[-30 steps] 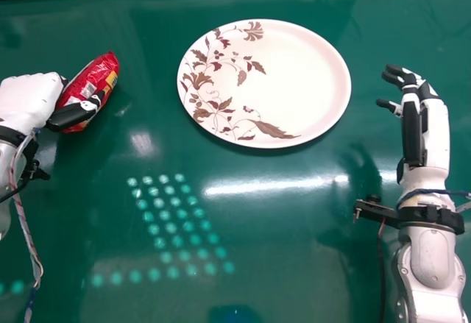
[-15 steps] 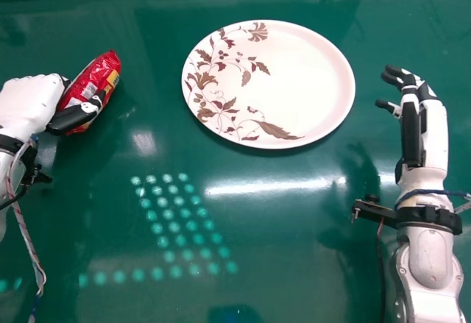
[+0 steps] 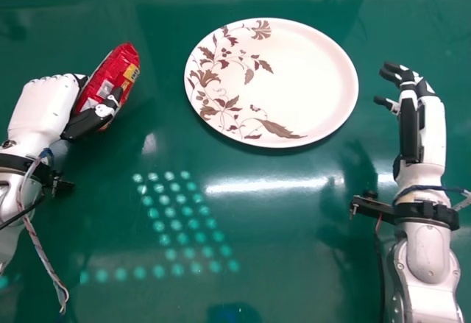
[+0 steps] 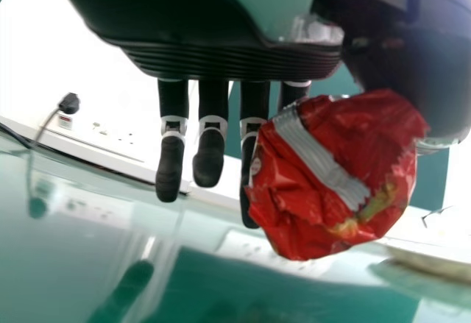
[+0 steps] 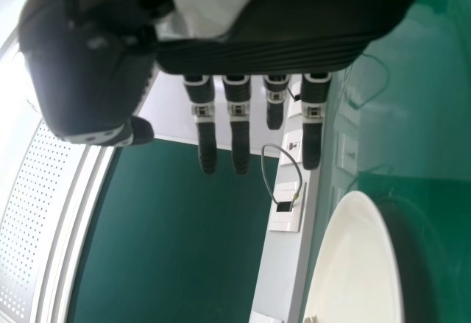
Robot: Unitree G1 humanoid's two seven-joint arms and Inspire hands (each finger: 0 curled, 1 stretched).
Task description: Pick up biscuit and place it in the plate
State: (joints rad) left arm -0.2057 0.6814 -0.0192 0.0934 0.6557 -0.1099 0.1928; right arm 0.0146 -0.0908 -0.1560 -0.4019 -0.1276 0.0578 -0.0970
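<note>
Biscuit (image 3: 121, 62) was clamped in the left hand (image 3: 45, 109), fingers and thumb closed on it, at the plate's (image 3: 302, 73) nine o'clock; the right hand's (image 3: 434, 128) fingers were partly curled. Light pressure, a raised path towards three and a low release seemed best.

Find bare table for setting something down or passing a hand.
Widest: the table on the plate's near side. Narrower: between plate and red packet. Crowded: around the left hand pinching the packet; tight between plate and right hand.

Glossy green tabletop (image 3: 294, 227), white wall socket (image 5: 282, 221)
</note>
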